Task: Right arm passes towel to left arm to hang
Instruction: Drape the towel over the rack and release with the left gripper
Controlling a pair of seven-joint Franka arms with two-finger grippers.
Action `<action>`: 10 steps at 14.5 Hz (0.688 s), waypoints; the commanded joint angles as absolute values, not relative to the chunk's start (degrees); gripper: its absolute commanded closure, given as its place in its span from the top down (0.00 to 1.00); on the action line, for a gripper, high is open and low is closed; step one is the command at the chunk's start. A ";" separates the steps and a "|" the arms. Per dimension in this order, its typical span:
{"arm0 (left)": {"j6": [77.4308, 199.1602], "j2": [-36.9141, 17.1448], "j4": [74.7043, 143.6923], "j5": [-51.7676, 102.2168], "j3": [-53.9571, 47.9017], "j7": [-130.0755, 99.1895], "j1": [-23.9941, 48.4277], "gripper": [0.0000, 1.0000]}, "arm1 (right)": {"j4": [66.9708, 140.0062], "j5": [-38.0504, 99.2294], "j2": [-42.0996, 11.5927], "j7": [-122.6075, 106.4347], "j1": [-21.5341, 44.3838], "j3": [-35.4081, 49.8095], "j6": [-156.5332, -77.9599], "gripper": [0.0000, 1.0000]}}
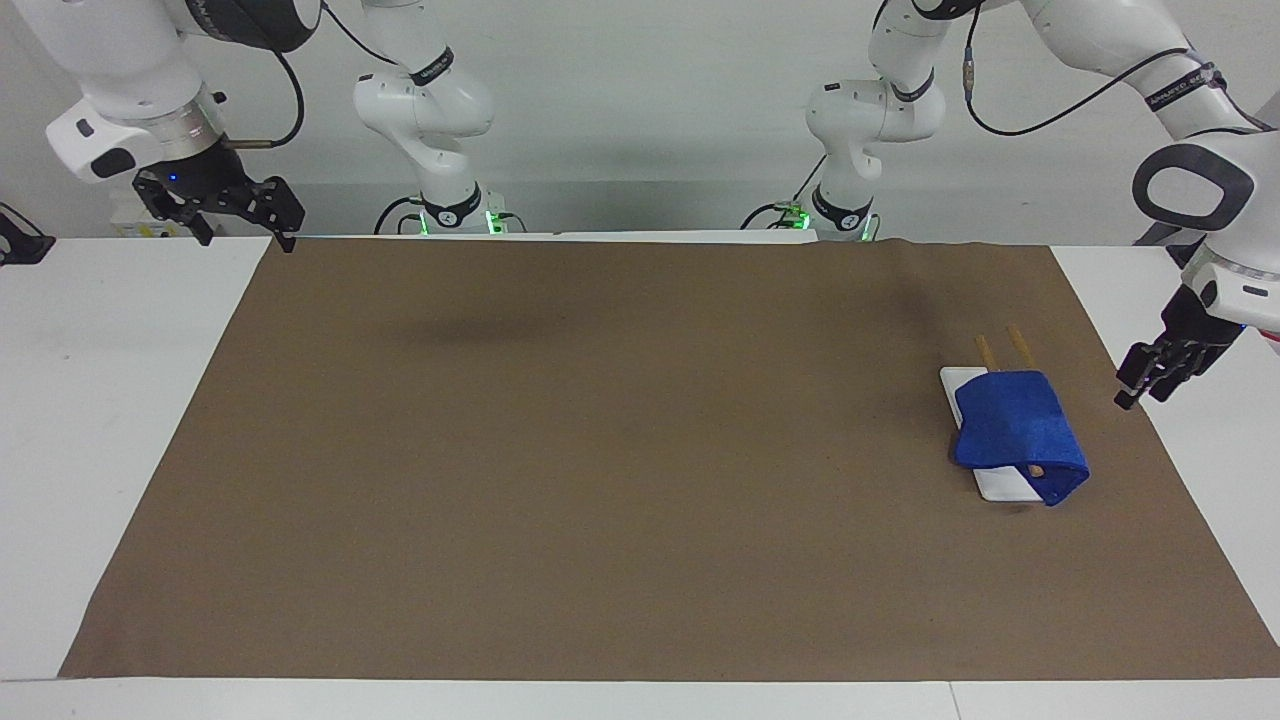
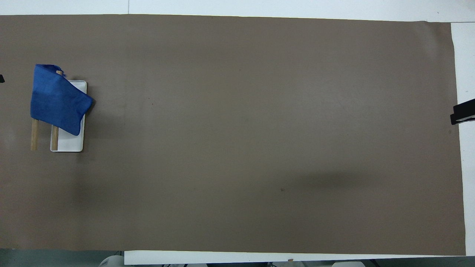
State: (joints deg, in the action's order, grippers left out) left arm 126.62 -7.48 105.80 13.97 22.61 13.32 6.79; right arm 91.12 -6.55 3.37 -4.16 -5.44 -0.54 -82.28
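Note:
The blue towel [image 1: 1018, 432] hangs draped over the two wooden rods [image 1: 1018, 340] of a small rack with a white base [image 1: 1005, 485], at the left arm's end of the table. From overhead the towel [image 2: 55, 100] covers the farther part of the rods [image 2: 34, 139]. My left gripper [image 1: 1138, 395] hovers beside the towel over the mat's edge, open, holding nothing and apart from the cloth. My right gripper [image 1: 248, 238] waits open and empty in the air over the mat's corner at the right arm's end; only its tip [image 2: 462, 113] shows overhead.
A large brown mat [image 1: 600, 450] covers most of the white table [image 1: 90, 400]. Nothing else stands on it besides the rack. A dark object [image 1: 20, 245] sits at the table's edge by the right arm.

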 commanded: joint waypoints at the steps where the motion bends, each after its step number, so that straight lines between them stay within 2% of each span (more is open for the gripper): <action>1: 126.83 -7.47 105.04 13.45 23.03 14.50 7.21 1.00 | 92.02 -5.45 4.13 -5.10 -5.45 -0.79 -82.53 1.00; 3: 126.30 -7.64 103.81 9.78 22.42 15.64 7.73 1.00 | 92.02 -5.45 4.04 -5.10 -5.54 -0.79 -82.53 1.00; 5: 121.93 -8.78 99.60 4.59 20.40 16.87 8.08 1.00 | 92.02 -5.45 4.13 -5.10 -5.45 -0.79 -82.53 1.00; 10: 112.36 -8.26 94.50 4.31 16.97 11.53 10.28 1.00 | 92.02 -5.45 4.04 -5.10 -5.45 -0.88 -82.53 1.00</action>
State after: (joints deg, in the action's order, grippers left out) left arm 117.28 -7.73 97.73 5.66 16.93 14.37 9.03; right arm 91.14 -6.55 3.37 -4.16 -5.44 -0.54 -82.28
